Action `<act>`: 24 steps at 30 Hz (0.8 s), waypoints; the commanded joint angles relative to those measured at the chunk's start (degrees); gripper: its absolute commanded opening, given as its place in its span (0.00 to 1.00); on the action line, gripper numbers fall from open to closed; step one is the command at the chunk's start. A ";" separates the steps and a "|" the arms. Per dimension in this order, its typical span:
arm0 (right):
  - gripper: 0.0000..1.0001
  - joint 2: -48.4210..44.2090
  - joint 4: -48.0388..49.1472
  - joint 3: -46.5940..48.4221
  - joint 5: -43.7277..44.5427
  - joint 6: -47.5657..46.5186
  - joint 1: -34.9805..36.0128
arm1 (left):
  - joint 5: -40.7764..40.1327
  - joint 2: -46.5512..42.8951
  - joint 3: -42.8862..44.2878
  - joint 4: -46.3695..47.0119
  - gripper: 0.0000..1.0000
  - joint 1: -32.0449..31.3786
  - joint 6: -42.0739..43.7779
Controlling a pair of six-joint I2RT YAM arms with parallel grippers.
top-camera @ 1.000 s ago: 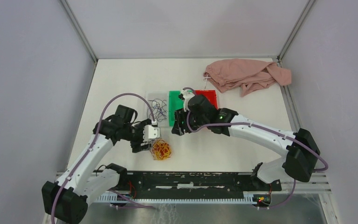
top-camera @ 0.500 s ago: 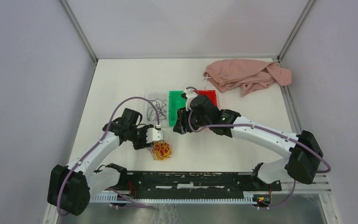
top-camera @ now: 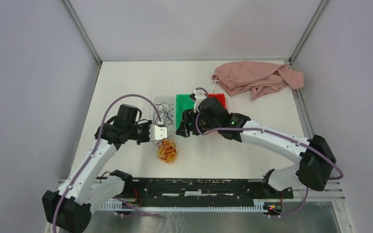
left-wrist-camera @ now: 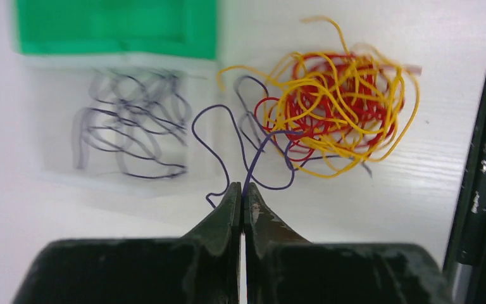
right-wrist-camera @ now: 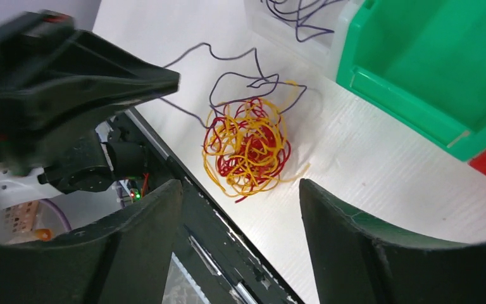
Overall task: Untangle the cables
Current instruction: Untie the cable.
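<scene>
A fist-sized tangle of red and yellow-orange cables (top-camera: 167, 151) (left-wrist-camera: 335, 107) (right-wrist-camera: 250, 145) lies on the white table near the front edge. A dark purple cable (left-wrist-camera: 251, 166) runs out of the tangle into my left gripper (left-wrist-camera: 242, 190) (top-camera: 164, 137), which is shut on it just left of and above the tangle. The same gripper (right-wrist-camera: 164, 81) shows blurred in the right wrist view, with the purple strand trailing from its tip. My right gripper (right-wrist-camera: 240, 185) (top-camera: 182, 125) hangs open above and behind the tangle, holding nothing.
A clear tray (top-camera: 156, 104) (left-wrist-camera: 57, 126) holds several loose purple cables. Beside it stand a green bin (top-camera: 183, 109) (right-wrist-camera: 430, 63) and a red bin (top-camera: 217, 99). A pink cloth (top-camera: 255, 77) lies at the back right. A black rail (top-camera: 199, 187) runs along the near edge.
My left gripper has shut on the purple cable and drawn up and back from the tangle. My right gripper has opened wider and barely moved.
</scene>
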 commanded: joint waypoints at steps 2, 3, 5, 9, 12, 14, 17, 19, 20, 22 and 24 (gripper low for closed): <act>0.78 1.43 8.99 3.23 -4.06 2.27 -0.14 | 10.70 -8.13 10.50 -4.60 0.03 -0.28 -1.53; 0.79 1.75 9.52 3.42 -4.97 2.43 -0.09 | 11.88 -8.89 11.40 -4.65 0.03 -0.38 -2.02; 0.80 2.14 9.50 3.99 -6.19 2.24 0.08 | 13.45 -10.73 13.00 -4.66 0.03 -0.45 -2.10; 0.83 1.78 10.26 4.46 -6.71 2.08 0.80 | 14.26 -13.49 15.60 -3.80 0.03 -0.41 -0.56; 0.85 2.71 10.45 5.57 -6.68 2.00 1.70 | 13.88 -14.39 17.14 -3.56 0.03 -0.45 1.00; 0.86 3.32 10.89 6.01 -6.28 2.07 2.39 | 14.08 -14.60 18.08 -3.60 0.03 -0.42 1.42; 0.87 4.62 11.77 6.59 -5.76 2.51 2.84 | 14.66 -15.17 19.07 -3.60 0.03 -0.44 2.18; 0.87 5.43 12.51 7.07 -5.53 2.80 3.04 | 15.04 -15.40 19.98 -3.60 0.03 -0.45 2.53; 0.87 5.79 12.94 7.30 -5.34 2.89 3.10 | 15.37 -15.46 20.56 -3.60 0.03 -0.45 2.63; 0.87 6.84 13.80 8.01 -5.42 3.06 3.35 | 15.94 -15.32 22.19 -3.60 0.03 -0.38 2.56; 0.87 8.11 14.59 9.14 -6.13 3.26 3.52 | 16.63 -14.81 24.27 -3.64 0.03 -0.43 2.53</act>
